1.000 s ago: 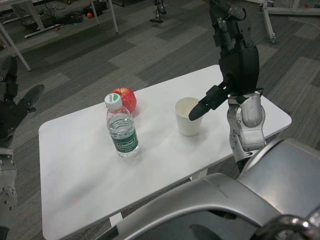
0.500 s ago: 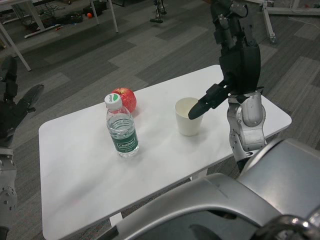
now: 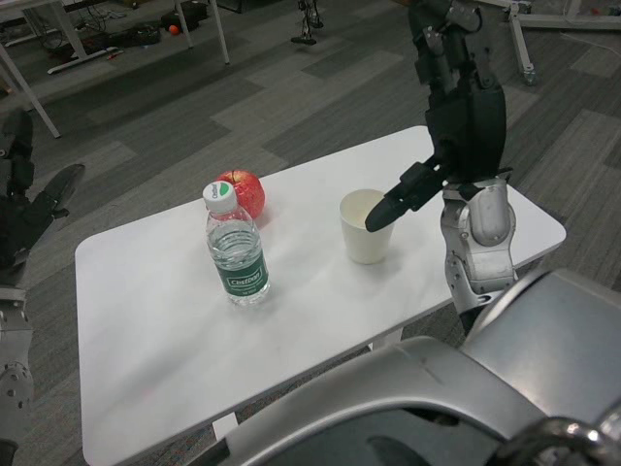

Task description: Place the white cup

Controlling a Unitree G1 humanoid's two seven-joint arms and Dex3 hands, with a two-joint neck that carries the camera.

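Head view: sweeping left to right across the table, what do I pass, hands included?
Left hand off the table's edge → water bottle → white cup → right hand, raised, one finger by the cup's rim.

Readable green label on water bottle (image 3: 237, 254)

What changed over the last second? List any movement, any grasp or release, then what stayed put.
Almost nothing changed. The right hand drifted very slightly right and stays raised beside the white cup, one finger reaching to its rim; nothing was grasped or released. The cup, water bottle and red apple stand where they were on the white table. The left hand still waits off the table's left edge.
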